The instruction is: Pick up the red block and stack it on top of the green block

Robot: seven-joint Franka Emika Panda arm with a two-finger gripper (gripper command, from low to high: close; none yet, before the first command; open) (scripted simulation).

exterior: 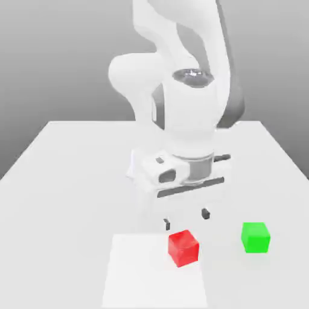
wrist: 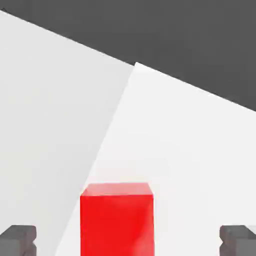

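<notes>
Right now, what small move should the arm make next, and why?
Probably lower the end effector straight down around the red block. Its open fingers sit wide on either side of the block but above it, and nothing is gripped yet; the green block waits apart.

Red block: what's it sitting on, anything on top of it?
The red block sits on a lighter white sheet on the table. Nothing is on top; the open gripper hangs above. Its underside contact is hidden.

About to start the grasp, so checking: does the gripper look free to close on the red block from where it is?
Probably yes. The gripper is open just above the red block, whose sides look clear; the green block sits apart toward the exterior view's right.
</notes>
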